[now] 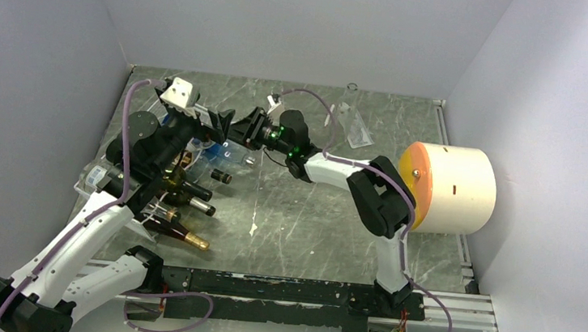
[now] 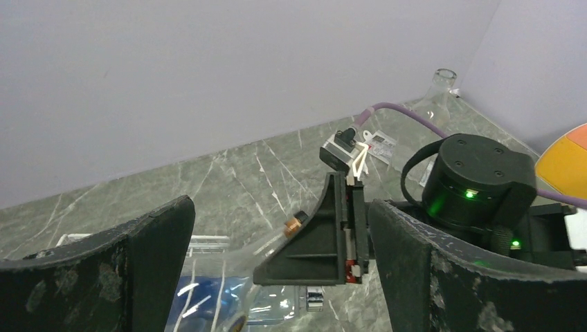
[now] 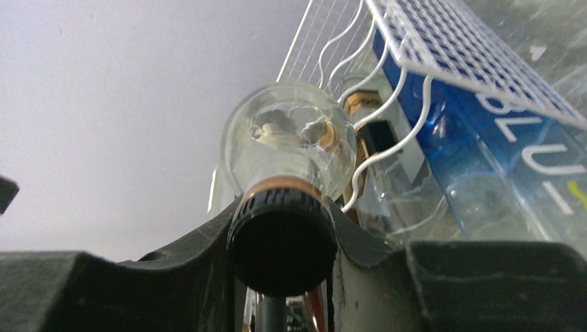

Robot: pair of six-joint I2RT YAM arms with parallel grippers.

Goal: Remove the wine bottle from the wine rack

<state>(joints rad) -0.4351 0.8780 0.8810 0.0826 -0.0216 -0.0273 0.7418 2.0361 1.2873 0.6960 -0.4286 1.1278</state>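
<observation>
Evidently the grasp is made but the lift-out is not finished: the clear glass wine bottle with a black cap [image 3: 291, 149] lies neck-first toward the right wrist camera, its shoulder just beside the wavy front wires of the white wire wine rack [image 3: 450, 48]. The right tool [image 1: 231, 127] is clamped on its capped neck at the rack's far end. What is left, as I judge it, is to draw the bottle clear of the wires and set it down on the grey marbled surface [image 1: 310, 216] away from the rack. The left tool [image 2: 280, 228] hangs over the same end of the rack with its fingers spread wide, holding nothing and facing the right tool. Inside the rack, beside the held bottle, sit a blue-tinted clear plastic bottle [image 3: 498, 159] and a clear glass bottle with a black and gold label [image 3: 363, 114]. Further dark glass bottles [image 1: 190, 197] poke their necks out of the rack's near side. Well apart from the rack, on its right, stands a cream cylinder with an orange face [image 1: 455, 190]. From above, the left arm covers most of the rack. The clear bottle is nearly lost there, so I cannot tell whether its base rests in a cradle or has already come free.
</observation>
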